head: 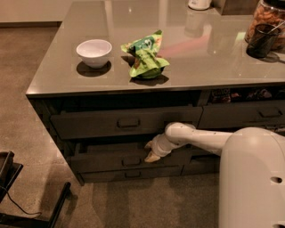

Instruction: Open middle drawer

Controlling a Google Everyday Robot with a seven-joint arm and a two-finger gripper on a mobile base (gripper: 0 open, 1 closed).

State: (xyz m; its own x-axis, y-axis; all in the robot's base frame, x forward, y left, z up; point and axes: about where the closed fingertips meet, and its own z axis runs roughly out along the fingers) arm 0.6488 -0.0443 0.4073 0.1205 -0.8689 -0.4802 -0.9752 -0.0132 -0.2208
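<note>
Reaching in from the lower right, the white arm (200, 138) stretches leftward across the bench's drawer fronts. At the lower left a black frame (26, 209) stands on the floor. The gripper (150, 151) sits against the middle drawer (102, 162), at its upper edge and just right of the handle (131, 161). It is nearly closed, but I cannot tell whether it has hold of anything. The middle drawer lies in the left stack, between the tall top drawer (89, 125) and the slim bottom drawer (107, 175). On the bench (213, 67) above, a white bowl (94, 52) stands near the left front corner. A crumpled green bag (146, 60) lies just right of it, apart from it. Far right, a dark cup (262, 40) stands in front of a jar (267, 13).
</note>
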